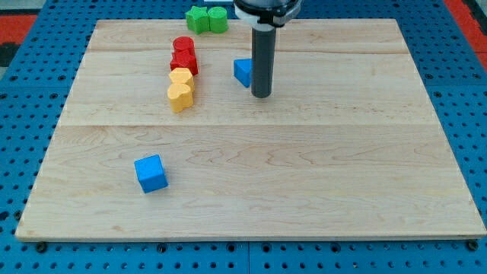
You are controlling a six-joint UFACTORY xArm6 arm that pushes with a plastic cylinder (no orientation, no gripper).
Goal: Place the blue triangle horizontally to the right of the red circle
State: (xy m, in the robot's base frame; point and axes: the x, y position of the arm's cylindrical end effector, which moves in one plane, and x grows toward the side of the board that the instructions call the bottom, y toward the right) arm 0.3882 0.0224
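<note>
Wooden table (251, 167) on blue pegboard: my tip (261, 95) (a plain rod tool, no jaws to open or close) sits against the right side of the blue triangle (242, 71), which lies right of the red circle (183, 46), slightly lower. Pushing from here risks shoving it left into the red blocks.

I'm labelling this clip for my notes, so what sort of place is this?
Likely a robotics lab bench set up for block pushing. A pale wooden board lies on a blue perforated surface, small coloured blocks such as the blue triangle sit on it, and my tip rests just right of that triangle.
</note>
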